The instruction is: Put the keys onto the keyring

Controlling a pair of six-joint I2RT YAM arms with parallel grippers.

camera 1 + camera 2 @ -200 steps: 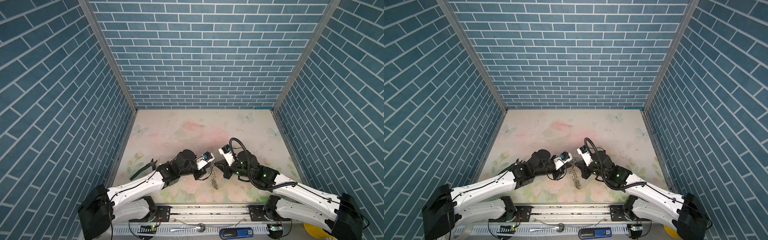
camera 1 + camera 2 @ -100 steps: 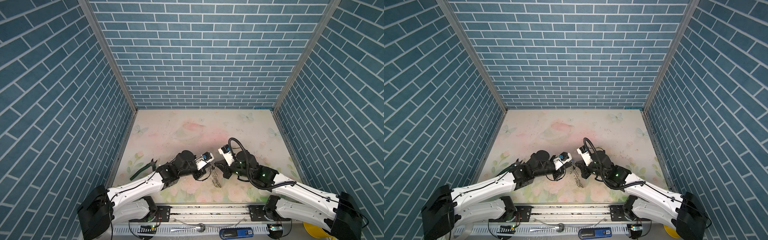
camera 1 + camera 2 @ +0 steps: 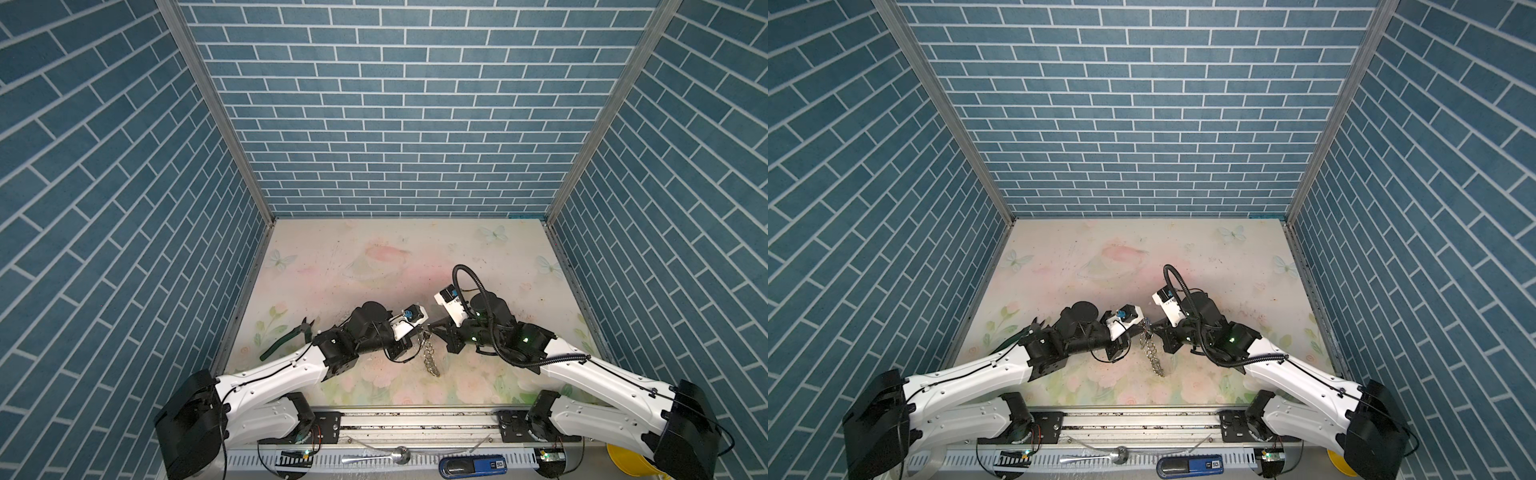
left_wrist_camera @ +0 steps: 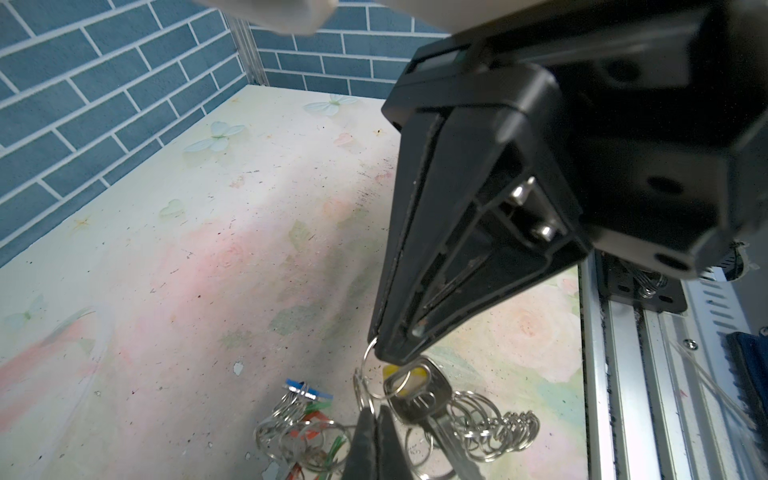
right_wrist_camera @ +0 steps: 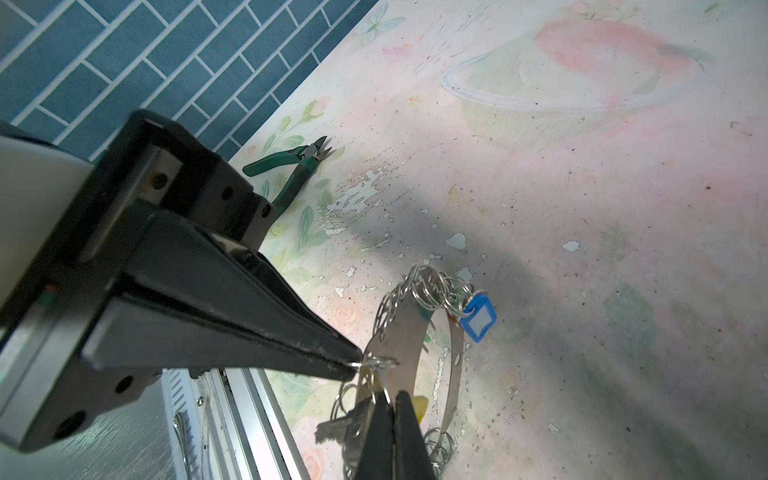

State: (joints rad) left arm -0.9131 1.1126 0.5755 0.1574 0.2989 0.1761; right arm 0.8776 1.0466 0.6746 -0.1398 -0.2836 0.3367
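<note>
Bearing tagged keys, the keyring

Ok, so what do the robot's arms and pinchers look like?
Both arms have long smooth white shells, the left arm and the right arm, with chunky black joints and thin black wires running along them. The right one also wears a fat ribbed black hose and little green lights. The left gripper and right gripper are black, pointy wedges like bird beaks.
</note>
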